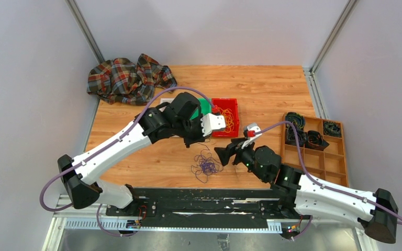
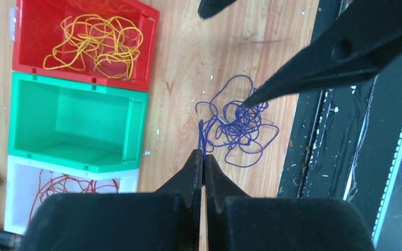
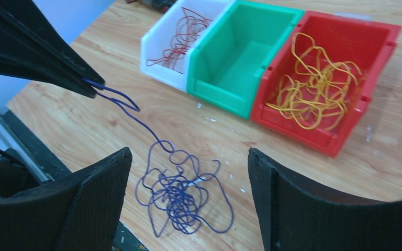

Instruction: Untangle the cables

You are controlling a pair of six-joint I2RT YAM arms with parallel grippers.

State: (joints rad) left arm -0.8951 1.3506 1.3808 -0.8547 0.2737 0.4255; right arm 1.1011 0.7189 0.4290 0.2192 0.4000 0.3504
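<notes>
Purple cable [image 3: 180,196] is the only one not sorted. It lies as a loose knot on the bare wood of the counter [image 1: 261,89], in the lower middle of the overhead view, between the two arms. A plaid cloth [image 1: 128,78] is bunched at the upper left corner. A wooden tray with compartments [image 1: 335,162] stands at the right edge, with black coils in its upper cells. Both are well apart from the work.

Three small bins stand side by side above the knot, I think one for each colour. The red bin [image 3: 293,133] holds the yellow cable [image 3: 314,83] and the white bin [image 3: 165,76] holds the red cable [image 3: 180,31]. The green bin [image 3: 241,63] between them shows only its bare bottom, so it seems kept for the purple one.

The left claw [image 2: 204,159] is closed on one strand at the edge of the knot, and the strand runs from the knot up to its tips. The right claw [image 3: 188,151] stands wide open just above the knot and holds nothing, probably ready to pin or pull the rest.
</notes>
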